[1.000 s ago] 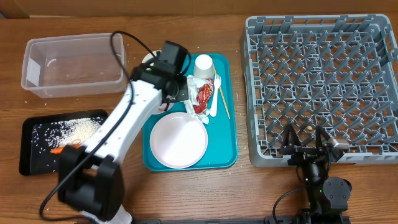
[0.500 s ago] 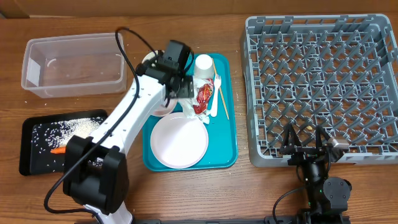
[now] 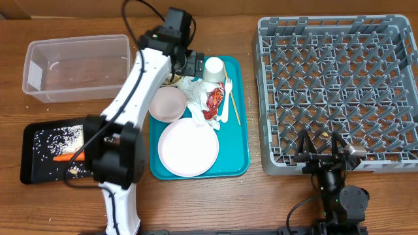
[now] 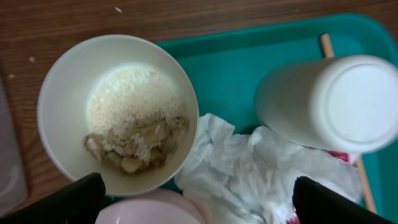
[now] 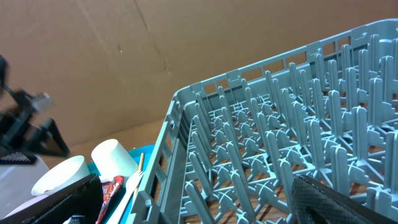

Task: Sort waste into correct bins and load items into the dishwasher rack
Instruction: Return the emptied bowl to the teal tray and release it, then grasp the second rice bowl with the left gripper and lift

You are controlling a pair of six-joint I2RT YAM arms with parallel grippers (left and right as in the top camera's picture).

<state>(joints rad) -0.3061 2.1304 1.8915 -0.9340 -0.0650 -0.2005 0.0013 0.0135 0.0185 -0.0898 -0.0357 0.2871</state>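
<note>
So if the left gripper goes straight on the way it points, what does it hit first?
Probably the napkin between the scrap bowl and the cup; the left gripper hangs open above them, though depth is unclear.

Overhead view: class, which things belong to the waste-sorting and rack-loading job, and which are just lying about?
Job: clear tub, black tray, dishwasher rack, plate, bowl with scraps, second bowl, cup, fork, chopstick, napkins, red wrapper, carrot.
Lying about: teal serving tray, table, cardboard.
</note>
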